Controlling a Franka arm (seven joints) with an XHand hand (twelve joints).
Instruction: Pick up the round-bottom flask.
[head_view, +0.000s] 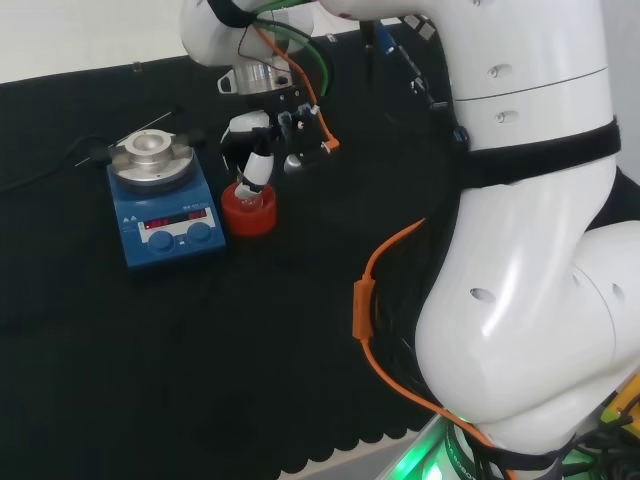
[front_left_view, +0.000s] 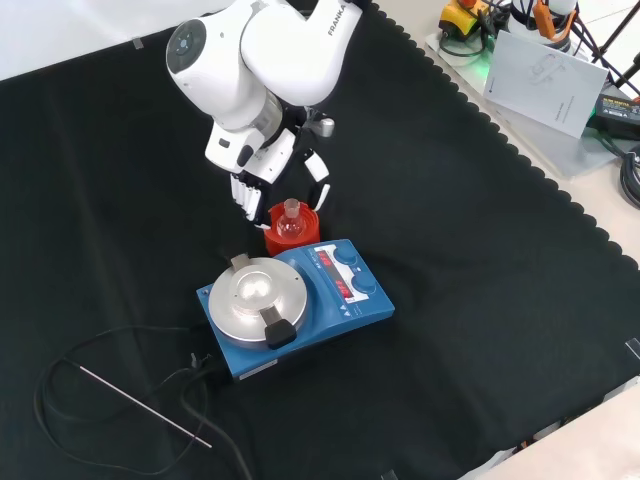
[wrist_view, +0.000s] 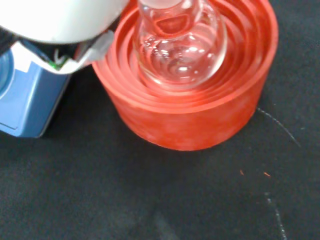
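Note:
The clear round-bottom flask (head_view: 246, 200) (front_left_view: 291, 224) (wrist_view: 180, 50) sits upright in a red ribbed stand (head_view: 250, 217) (front_left_view: 277, 216) (wrist_view: 200, 125) on the black cloth, right beside the blue hotplate. The black and white hand (head_view: 250, 140) (front_left_view: 262, 165) hangs just above and behind the flask, fingers pointing down. In the front view its fingers (front_left_view: 241, 195) reach down on both sides of the stand, apart from the flask's neck. One white fingertip (head_view: 258, 170) comes close to the neck in the head view. Nothing is gripped. A blurred white part of the hand (wrist_view: 50, 20) shows in the wrist view.
A blue hotplate stirrer (head_view: 165, 210) (front_left_view: 300, 300) (wrist_view: 20, 100) with a round metal top stands close beside the stand. Its black cable and a thin metal rod (front_left_view: 140, 403) lie on the cloth beyond it. The arm's white links (head_view: 530, 250) fill the head view's right.

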